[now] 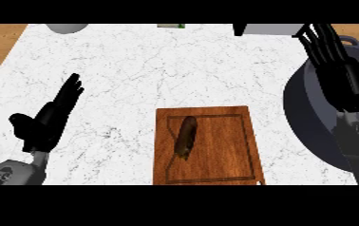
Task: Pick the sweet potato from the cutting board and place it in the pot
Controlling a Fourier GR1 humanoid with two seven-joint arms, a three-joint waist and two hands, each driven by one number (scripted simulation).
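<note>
A dark brown sweet potato [186, 136] lies lengthwise on the wooden cutting board [231, 149] at the counter's front middle. The dark grey pot [308, 120] fills the right edge, partly cut off by the view. My right hand [329, 54] hangs over the pot's far rim, fingers straight and pointing away, well right of the board. At the left stands my left hand [52, 113], open with fingers up, resting clear of the board.
White marble counter [140, 68] spreads between the hands. A grey round object [67, 27] sits at the far left edge. A grey box-like thing [270, 29] and a small green item [172, 25] lie along the back edge.
</note>
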